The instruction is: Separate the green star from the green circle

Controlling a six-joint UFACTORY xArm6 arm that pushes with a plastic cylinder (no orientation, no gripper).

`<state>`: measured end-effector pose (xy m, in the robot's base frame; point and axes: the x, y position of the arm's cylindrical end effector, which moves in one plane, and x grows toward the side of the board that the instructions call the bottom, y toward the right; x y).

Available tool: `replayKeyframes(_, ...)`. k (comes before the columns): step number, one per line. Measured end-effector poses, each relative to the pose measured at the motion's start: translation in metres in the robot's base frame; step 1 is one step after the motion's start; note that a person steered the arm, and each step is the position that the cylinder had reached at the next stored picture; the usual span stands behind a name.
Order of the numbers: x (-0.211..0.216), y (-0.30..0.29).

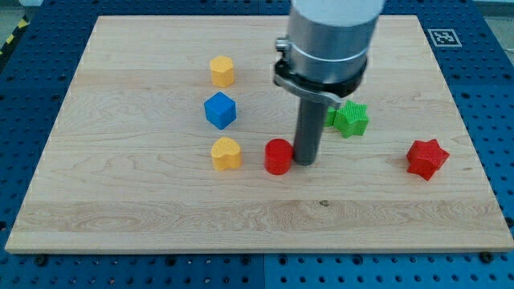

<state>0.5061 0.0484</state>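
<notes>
Lying nearest the view's bottom edge is a bare stretch of the wooden counter [161, 217], which is sitting on a blue perforated surface [490, 96]. Farther up, a row of blocks is running across the middle of the counter: a yellow heart-like block [226, 153] toward the view's left, a red cylinder [278, 156] just beside it to the right, and a red star [426, 158] standing well apart near the view's right edge. My tip [306, 163] is resting on the counter right against the red cylinder's right side, seemingly touching it, with the dark rod [309, 128] rising straight up from there into the grey metal housing [329, 36] of the arm. The arm is carrying no pincer, so nothing is being grasped; only the rod is meeting the counter. Beyond the tip, up and to the view's right, the green star [351, 119] is sitting near the rod but apart from it, in full view. The green circle is showing as a separate block between the rod and the green star, partly hidden behind the rod. Farther up on the view's left, a blue cube [220, 110] is standing above the yellow heart-like block, and a yellow hexagonal block [222, 71] is lying farthest back, just above the cube.
</notes>
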Motion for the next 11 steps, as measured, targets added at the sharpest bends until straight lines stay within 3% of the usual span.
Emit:
replayKeyframes(2, -0.021, -0.028)
replayKeyframes(4, -0.125, -0.026)
replayKeyframes(6, -0.129, 0.065)
replayKeyframes(9, -0.073, 0.069)
replayKeyframes(11, -0.086, 0.093)
